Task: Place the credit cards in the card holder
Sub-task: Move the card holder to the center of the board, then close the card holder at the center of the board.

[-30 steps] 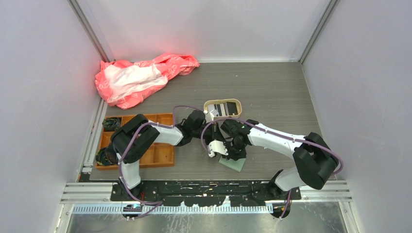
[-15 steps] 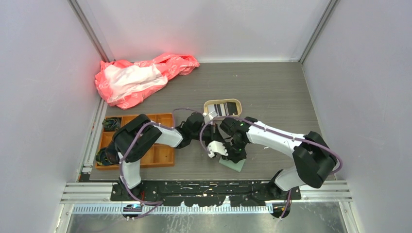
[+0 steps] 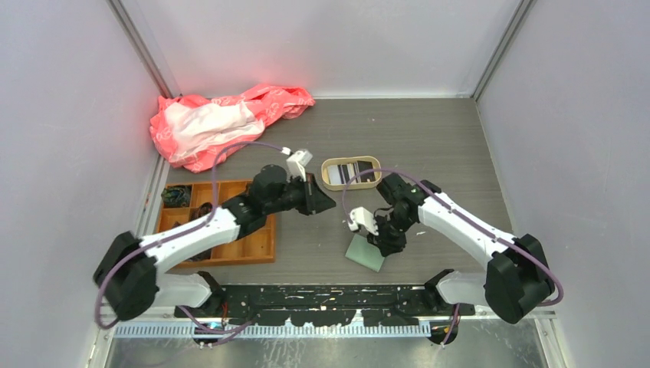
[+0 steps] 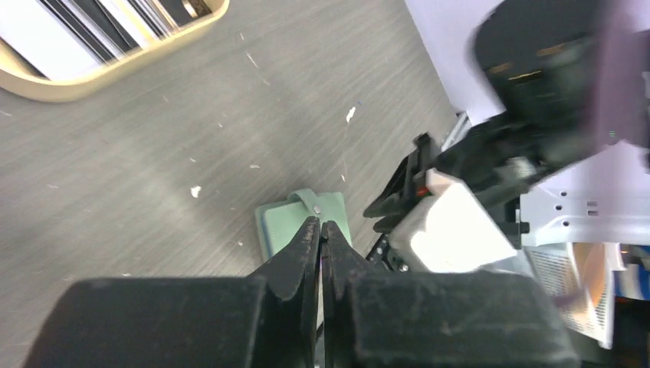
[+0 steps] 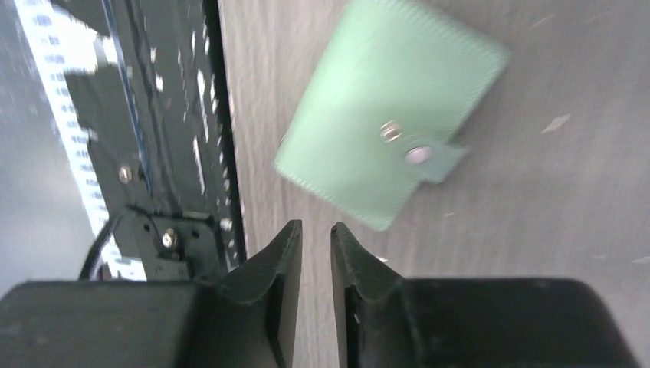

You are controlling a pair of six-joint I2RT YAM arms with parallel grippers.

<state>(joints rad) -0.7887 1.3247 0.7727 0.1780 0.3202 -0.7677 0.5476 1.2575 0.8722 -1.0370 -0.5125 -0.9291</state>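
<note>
In the far left corner, a pink and white plastic bag [image 3: 222,123] is lying crumpled against the wall. Nearer, at the left edge, an orange tray [image 3: 257,247] with little boxes is sitting flat. Some dark things [image 3: 175,196] are lying in its far left boxes. In the middle of the table, a beige tray [image 3: 329,178] is holding the credit cards [image 3: 352,171]. The black ones and white ones are lying side by side. Near the front edge, just right of the middle, the card holder [image 5: 383,146] is lying flat and folded shut. A small tab with a metal snap is sticking out at one edge.

The table [image 3: 444,146] is showing grey wood lines and small white specks. Pale walls [image 3: 582,153] are standing around it on three sides. A black rail [image 3: 322,295] is running along the near edge.

The left arm is reaching from the near left corner, over the orange tray, towards the middle. The left gripper [image 4: 320,224] is hanging between the orange tray and the beige tray. Its fingers are pressing together with nothing between them. The right arm is bending in from the near right corner. The right gripper [image 5: 316,228] is pointing down at the far right edge of the card holder. Its fingers are standing a little apart and are holding nothing.
</note>
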